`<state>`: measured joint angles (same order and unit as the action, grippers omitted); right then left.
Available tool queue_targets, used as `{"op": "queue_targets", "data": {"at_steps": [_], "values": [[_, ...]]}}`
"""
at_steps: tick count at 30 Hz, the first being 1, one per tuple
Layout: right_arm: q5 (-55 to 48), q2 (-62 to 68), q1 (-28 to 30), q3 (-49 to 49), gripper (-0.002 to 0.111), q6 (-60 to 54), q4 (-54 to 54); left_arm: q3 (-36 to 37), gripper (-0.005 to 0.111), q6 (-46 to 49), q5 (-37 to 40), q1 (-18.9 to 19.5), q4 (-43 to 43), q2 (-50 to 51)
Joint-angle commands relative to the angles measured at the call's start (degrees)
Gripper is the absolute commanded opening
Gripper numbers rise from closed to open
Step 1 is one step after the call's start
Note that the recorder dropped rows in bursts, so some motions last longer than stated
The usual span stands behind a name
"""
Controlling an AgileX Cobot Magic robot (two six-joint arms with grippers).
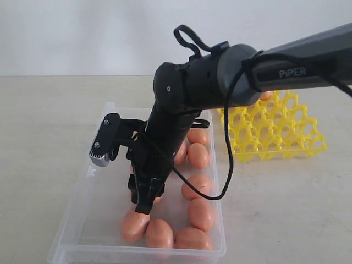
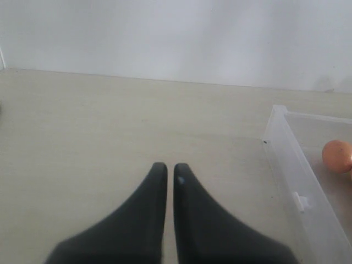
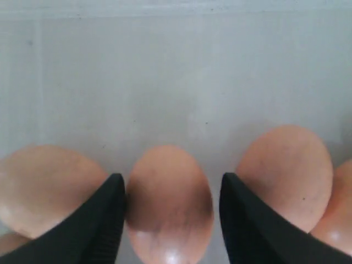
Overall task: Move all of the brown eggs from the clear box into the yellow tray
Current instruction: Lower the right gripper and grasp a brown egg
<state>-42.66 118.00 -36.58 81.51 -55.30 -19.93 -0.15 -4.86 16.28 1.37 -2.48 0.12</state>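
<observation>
Now, centre the claw before you squeeze

Your right gripper [image 3: 172, 179] points down into the near end of the clear box [image 1: 99, 214], jaws apart and straddling 1 of the brown eggs [image 3: 169, 206]. In the right wrist view that egg is not centred: 1 finger sits against its side, while the other shows a clear gap. Shift the claw a touch away from the gapped side, so both pads meet the shell together and the egg does not roll.

The spot is crowded. A neighbour egg [image 3: 49, 187] lies just outside 1 finger and the other neighbour [image 3: 286, 170] just outside the opposite finger, so avoid any sideways sweep as you close. Close slowly and stop once the shell is held; it looks smooth, round and brittle. Lift straight up before you swing toward the yellow tray [image 1: 280, 129], which stands right of the box in the exterior view, apparently tilted, with most visible cups empty.

Many eggs lie in the box, so the job looks early. Your left gripper [image 2: 169, 166] hangs over the table [image 2: 82, 121] beside the box, fingers together, holding nothing.
</observation>
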Motion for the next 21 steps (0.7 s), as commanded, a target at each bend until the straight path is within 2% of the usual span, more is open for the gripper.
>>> {"op": "queue_targets", "data": {"at_steps": [1,4,6,10,21], "values": [[1.46,2.82,0.02,0.40,0.044,-0.11,0.39,0.15,0.004,0.13,-0.38,0.20,0.14,-0.12],[-0.40,3.73,0.02,0.40,0.044,1.36,1.01,0.15,0.004,0.13,-0.38,0.20,0.14,-0.12],[-0.91,3.73,0.02,0.40,0.037,2.45,2.15,0.15,0.004,0.13,-0.38,0.20,0.14,-0.12],[-1.04,3.23,0.02,0.40,-0.001,2.98,2.69,0.15,0.004,0.13,-0.38,0.20,0.14,-0.12],[-1.04,-7.50,0.02,0.40,0.000,12.74,3.03,0.15,0.004,0.13,-0.27,0.20,0.14,-0.12]]}}
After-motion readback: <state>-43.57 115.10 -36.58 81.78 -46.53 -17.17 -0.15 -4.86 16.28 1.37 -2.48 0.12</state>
